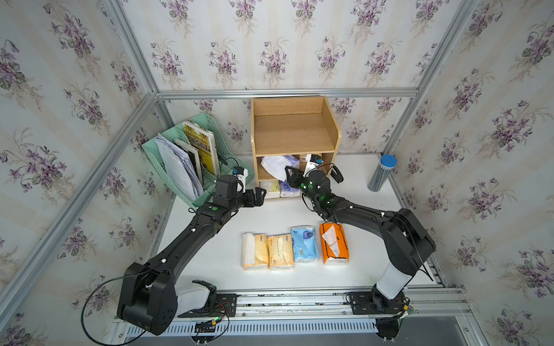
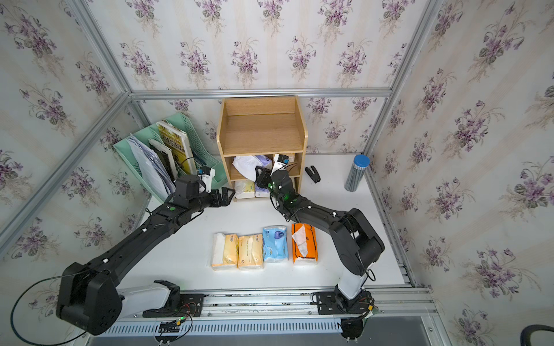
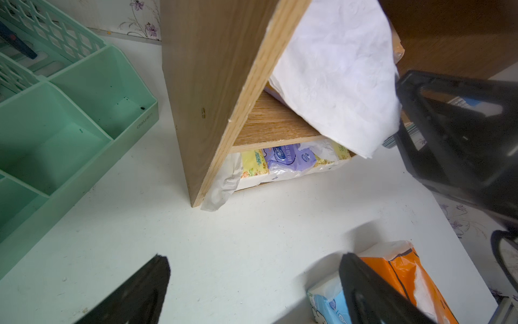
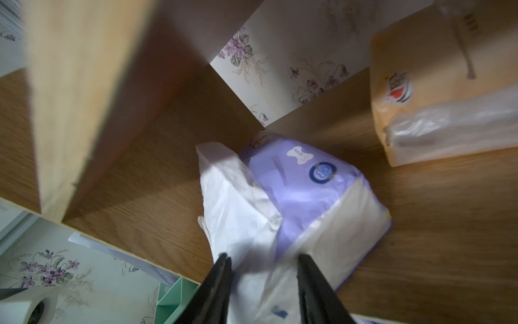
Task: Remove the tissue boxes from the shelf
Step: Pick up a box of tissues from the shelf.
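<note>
the right gripper (image 4: 262, 261) reaches into the middle tier of the light-brown wooden three-tier shelf (image 1: 293, 131). its jaws stand partly apart on either side of a crumpled white tissue sheet (image 4: 232, 196) hanging out of a soft purple plastic-wrapped tissue pack (image 4: 308, 190). i cannot tell whether they pinch it. the pack bears a white bone-shaped label and a round blue badge, both too blurred to read. apart from it on the same tier lies a peach plastic-wrapped tissue pack (image 4: 437, 92) whose red-and-white logo is also unreadable.

the left gripper (image 3: 252, 283) hangs wide open and empty above the white table (image 3: 252, 224), near the shelf's bottom front corner. the bottom tier holds a pale yellow tissue pack (image 3: 252, 165) and a second purple pack (image 3: 288, 160), both half hidden by the board above.

on the table lie two peach-yellow packs (image 1: 254, 251) (image 1: 280, 251), a light blue pack (image 1: 304, 244) and an orange pack (image 1: 334, 247). the mint-green plastic lattice rack (image 3: 84, 112) carries an embossed word that looks like "deli".
</note>
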`<action>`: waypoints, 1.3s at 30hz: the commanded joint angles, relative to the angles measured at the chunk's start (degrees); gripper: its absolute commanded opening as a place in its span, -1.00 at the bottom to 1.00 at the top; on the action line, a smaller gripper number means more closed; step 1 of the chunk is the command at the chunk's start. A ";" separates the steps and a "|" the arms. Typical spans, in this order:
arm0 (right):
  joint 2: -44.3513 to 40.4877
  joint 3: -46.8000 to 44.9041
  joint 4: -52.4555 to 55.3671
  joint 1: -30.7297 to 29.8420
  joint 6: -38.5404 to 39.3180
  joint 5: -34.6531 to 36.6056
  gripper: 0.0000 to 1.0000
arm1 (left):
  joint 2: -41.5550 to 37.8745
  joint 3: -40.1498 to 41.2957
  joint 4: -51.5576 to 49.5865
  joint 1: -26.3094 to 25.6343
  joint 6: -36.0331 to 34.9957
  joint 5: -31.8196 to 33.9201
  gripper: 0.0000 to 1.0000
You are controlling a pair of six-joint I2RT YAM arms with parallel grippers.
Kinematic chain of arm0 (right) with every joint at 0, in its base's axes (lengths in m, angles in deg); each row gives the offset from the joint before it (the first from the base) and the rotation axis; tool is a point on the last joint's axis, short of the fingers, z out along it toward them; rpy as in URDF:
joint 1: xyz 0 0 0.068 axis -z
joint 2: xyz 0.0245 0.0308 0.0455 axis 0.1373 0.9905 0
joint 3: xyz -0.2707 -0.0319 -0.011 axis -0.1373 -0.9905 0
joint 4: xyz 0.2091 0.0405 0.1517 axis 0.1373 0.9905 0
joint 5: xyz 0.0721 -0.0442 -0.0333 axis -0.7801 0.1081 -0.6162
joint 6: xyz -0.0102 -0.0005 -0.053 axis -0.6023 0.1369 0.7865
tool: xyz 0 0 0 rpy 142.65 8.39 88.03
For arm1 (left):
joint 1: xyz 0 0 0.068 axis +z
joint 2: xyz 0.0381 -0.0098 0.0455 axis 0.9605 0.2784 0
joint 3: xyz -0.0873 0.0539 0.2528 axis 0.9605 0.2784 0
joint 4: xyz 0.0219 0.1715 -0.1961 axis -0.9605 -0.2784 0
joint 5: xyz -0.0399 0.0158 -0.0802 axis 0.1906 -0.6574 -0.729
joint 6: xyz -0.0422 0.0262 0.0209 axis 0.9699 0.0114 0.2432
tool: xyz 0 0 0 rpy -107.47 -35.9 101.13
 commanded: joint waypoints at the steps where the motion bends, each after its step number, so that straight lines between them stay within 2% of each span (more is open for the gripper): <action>1: 1.03 0.39 -2.56 -1.45 -0.85 -2.80 -0.16 | 0.15 0.51 0.82 0.10 -0.79 -0.71 0.98; 7: 1.32 -0.04 -2.61 -4.66 -0.86 -2.57 -0.21 | -0.39 0.72 0.63 0.05 -0.83 -0.76 0.98; 13: -4.65 -4.47 -4.23 -5.25 -0.18 0.12 -0.20 | -1.18 1.05 0.03 0.22 -1.31 -0.27 0.98; 16: -8.06 -5.46 -1.36 -3.89 0.41 2.18 -0.20 | -1.01 0.87 -0.06 0.36 -1.40 -0.36 0.98; 19: -9.17 -5.68 -0.14 -1.11 0.25 -0.32 -0.19 | -0.58 0.38 0.15 0.39 -1.22 -0.62 0.98; 31: -5.17 -2.10 0.04 3.16 1.65 -4.20 -0.07 | 0.07 -0.83 0.06 0.32 -0.87 -1.36 0.98; 39: -1.74 0.78 -0.74 4.58 1.63 -6.01 0.12 | -0.35 -0.36 -0.16 0.34 -1.00 -1.32 0.98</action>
